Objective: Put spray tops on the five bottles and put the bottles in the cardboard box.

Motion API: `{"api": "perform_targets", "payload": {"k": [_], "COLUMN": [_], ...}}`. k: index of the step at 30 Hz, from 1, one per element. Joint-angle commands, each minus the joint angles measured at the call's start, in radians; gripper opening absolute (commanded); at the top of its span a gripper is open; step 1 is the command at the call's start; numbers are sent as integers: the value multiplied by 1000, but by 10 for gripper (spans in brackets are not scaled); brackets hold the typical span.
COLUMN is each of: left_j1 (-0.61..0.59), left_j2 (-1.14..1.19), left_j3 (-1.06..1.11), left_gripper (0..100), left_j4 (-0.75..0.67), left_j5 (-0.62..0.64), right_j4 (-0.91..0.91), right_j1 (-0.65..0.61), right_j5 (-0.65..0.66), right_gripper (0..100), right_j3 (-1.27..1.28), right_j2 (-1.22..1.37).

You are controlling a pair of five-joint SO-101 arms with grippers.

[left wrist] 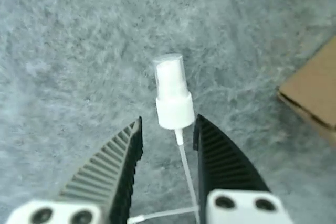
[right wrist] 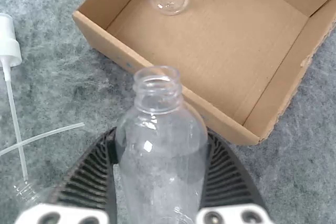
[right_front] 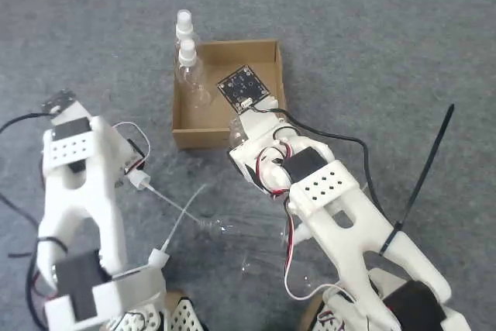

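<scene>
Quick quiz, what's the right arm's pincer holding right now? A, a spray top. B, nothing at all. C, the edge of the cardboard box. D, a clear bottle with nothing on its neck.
D: in the right wrist view the right pincer is closed on a clear bottle whose neck is open and bare.

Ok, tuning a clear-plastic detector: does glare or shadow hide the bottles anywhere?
High view: even light, but the lying bottle nearly melts into the grey carpet, marked by small glints. Right wrist view: the uncapped bottle shows soft reflections, its rim plain. Left wrist view: the spray top stands out, no glare.
</scene>
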Motion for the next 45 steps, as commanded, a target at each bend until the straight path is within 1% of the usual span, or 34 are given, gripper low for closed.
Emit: {"api": "perform_targets", "payload": {"k": [1, 11, 19, 30, 45], "left_j1": [3, -2, -3, -3, 2], "left_j2": [31, 126, 129, 129, 129], "left_j3": [-84, -93, -51, 76, 93], "left_gripper": [145, 145, 145, 145, 141], "left_j4": [8, -26, -114, -256, -308], "left_j5": [46, 80, 81, 74, 74], "right_j4": [-21, -21, -21, -21, -16], "right_j1": [13, 13, 13, 13, 12], "right_j5": [15, 15, 15, 15, 15], "right_gripper": [9, 9, 9, 9, 9], "right_j3": [-5, -5, -5, -5, -5], "right_j2": [-59, -59, -59, -59, -59]}}
